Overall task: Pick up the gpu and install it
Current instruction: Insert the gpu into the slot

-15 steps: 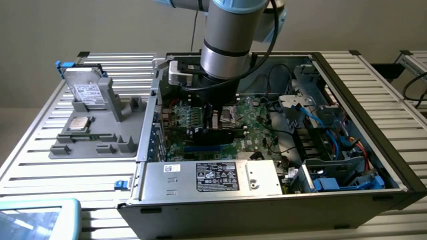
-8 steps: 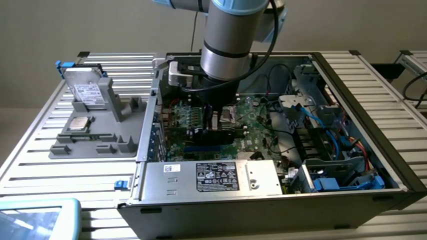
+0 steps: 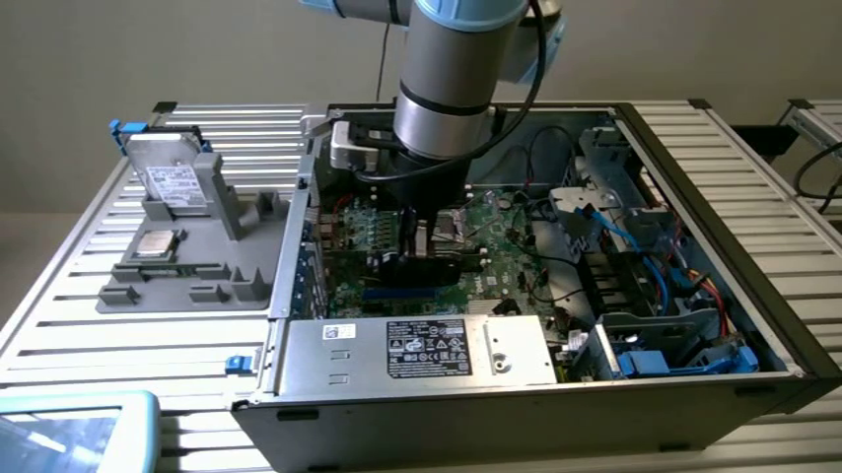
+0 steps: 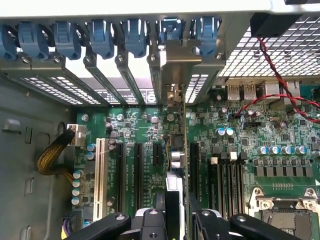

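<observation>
So in the exterior view we've got the arm reaching straight down into the open case (image 3: 684, 187) on the table (image 3: 53, 335). The tool (image 3: 428, 229) sits low over the motherboard (image 3: 507, 236), and the gpu (image 3: 421, 264) hangs right under it as a dark slab. In the wrist view the tool (image 4: 172, 216) looks closed on the gpu (image 4: 175, 187) from both sides, so we'd call it held. We see the card edge-on, standing upright. Its long axis runs straight away from the tool toward the case's rear wall, and its silver bracket (image 4: 175, 57) is up against the rear slot openings beneath the blue latches (image 4: 135, 35). It lines up between the black expansion slots, but we can't tell whether it's seated.
</observation>
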Robot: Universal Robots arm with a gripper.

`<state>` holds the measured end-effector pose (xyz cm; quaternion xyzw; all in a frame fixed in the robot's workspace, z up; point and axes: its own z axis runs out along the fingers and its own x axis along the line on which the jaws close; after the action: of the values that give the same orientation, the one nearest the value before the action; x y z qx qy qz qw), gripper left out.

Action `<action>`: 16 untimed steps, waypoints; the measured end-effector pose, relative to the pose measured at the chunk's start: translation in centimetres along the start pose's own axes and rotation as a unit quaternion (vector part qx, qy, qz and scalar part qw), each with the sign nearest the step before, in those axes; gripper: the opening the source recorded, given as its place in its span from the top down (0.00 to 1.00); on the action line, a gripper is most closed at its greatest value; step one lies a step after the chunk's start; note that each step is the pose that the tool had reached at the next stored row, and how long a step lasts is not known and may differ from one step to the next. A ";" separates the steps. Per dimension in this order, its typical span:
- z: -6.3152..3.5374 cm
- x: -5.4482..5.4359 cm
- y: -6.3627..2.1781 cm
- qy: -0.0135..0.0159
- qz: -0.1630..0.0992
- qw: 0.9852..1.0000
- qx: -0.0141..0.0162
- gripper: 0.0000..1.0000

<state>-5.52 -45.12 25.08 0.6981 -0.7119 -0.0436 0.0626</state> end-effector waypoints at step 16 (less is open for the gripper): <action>0.34 0.0 0.06 0.000 0.001 1.000 0.000 0.73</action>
<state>-5.64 -45.17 24.75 0.6977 -0.7123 -0.0434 0.0629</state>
